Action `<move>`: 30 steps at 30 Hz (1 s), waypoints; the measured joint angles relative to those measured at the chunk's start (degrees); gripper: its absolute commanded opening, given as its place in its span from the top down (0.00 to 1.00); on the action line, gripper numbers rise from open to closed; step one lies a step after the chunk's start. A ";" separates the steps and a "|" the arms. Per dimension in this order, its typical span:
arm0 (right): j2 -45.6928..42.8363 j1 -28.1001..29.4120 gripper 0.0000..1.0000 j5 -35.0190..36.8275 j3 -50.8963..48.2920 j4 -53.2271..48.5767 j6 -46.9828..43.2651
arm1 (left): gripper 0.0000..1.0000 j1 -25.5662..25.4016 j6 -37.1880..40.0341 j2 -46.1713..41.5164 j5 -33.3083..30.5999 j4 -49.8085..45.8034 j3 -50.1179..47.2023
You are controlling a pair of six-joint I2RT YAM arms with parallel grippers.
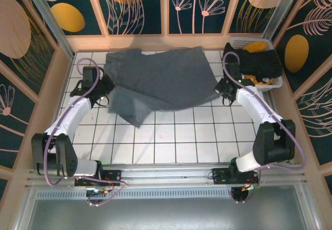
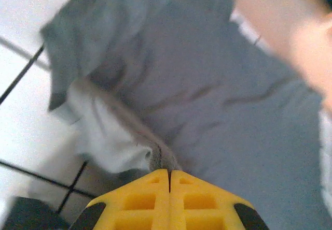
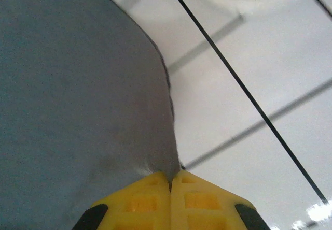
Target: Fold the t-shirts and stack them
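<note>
T-shirt (image 1: pixel 166 77) lies rumpled on white-tiled table (image 1: pixel 171 137).

A: Where is the big shirt (image 1: pixel 161 82) lying?
B: Across the far middle of the table (image 1: pixel 176 137) — one flap is trailing toward the near left.
A: And the grippers?
B: The left gripper (image 1: pixel 106 96) is sitting at its left edge, the right gripper (image 1: pixel 220 90) at its right.
A: The basket (image 1: pixel 273 84)?
B: It's standing in the far right corner, other shirts (image 1: pixel 259 61) lying in it.

Both pairs of jaws tight together
</note>
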 measured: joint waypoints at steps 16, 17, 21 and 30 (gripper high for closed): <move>-15.04 -0.24 1.00 6.86 26.43 10.54 -1.09 | 1.00 -0.09 -9.03 -12.15 -13.81 -3.06 34.36; -15.28 -0.42 1.00 6.86 28.28 11.30 -1.09 | 1.00 -0.13 -9.22 -12.04 -14.64 -3.19 37.38; -13.57 -1.22 1.00 6.14 33.44 14.16 -1.01 | 1.00 -0.15 -9.75 -8.81 -16.02 -3.34 47.28; 4.28 -5.46 1.00 -2.08 40.89 17.79 0.90 | 1.00 0.79 -10.91 13.88 -13.57 -5.79 62.79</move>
